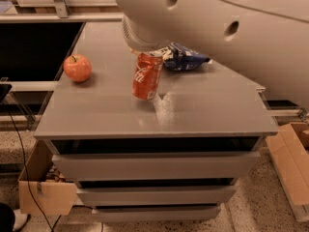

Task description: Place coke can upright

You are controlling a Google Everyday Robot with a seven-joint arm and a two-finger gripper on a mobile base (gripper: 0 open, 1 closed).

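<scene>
The red-orange aluminium coke can [147, 76] hangs tilted above the centre of the grey tabletop [207, 112], well apart from all edges. Its top is in the gripper [145, 51], which is closed on it. The round red-orange apple [77, 67] lies near the left edge.

On the cabinet [203, 112], apple [77, 67] lies left of coke can [147, 79]; gripper [148, 54] above it, bag [184, 58] behind.

Off-white arm [241, 28] (2 holes) w/ gripper [147, 55] underneath
</scene>
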